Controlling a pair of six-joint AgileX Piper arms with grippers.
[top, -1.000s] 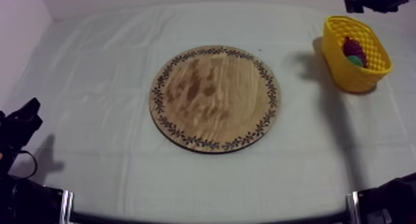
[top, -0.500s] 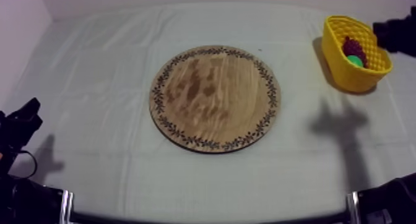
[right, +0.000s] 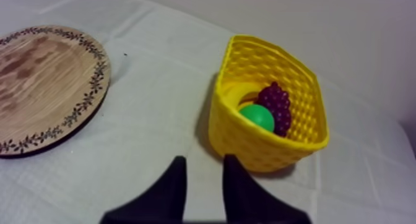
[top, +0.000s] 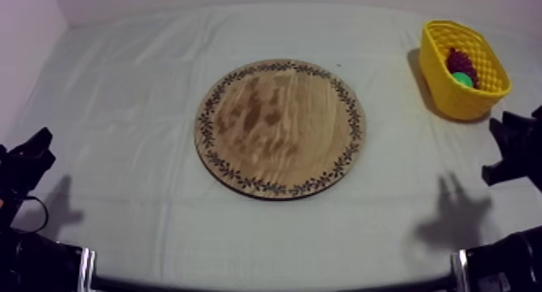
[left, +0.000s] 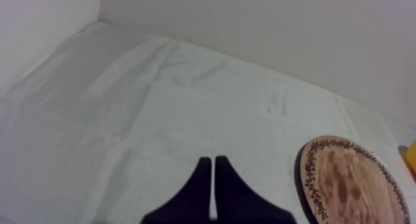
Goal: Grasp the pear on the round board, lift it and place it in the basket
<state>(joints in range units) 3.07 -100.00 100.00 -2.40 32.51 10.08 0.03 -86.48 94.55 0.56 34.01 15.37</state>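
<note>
My right gripper (right: 204, 158) is released: its 2 black fingers (right: 176, 177) stand apart with only grey-white cloth showing between them, and they touch nothing. In the right wrist view it hangs above the bench (top: 121, 85) just short of the yellow woven plastic basket (right: 272, 146), pointing at the basket's near wall. In the top view this gripper sits at the bench's right edge, at about 6 o'clock from the basket and about 4 o'clock from the round wooden board with a patterned leafy rim (top: 280, 127). My left gripper (left: 213, 159) is clenched on nothing, its 2 fingers lying together as a narrow wedge over bare cloth, well apart from the board. In the top view it rests low at the left edge, at about 8 o'clock from the board. The basket stands near the far right corner of the bench, at about 2 o'clock from the board and well apart from it. It holds 3 toy fruits: a yellow banana, a dark purple bunch of grapes (right: 277, 103) and the green toy pear (right: 258, 117), which lies at the bottom touching the grapes, at about 6 o'clock from them in the top view. Only the pear's smooth, rounded, bright green surface shows above the basket wall; its full shape is hidden.
</note>
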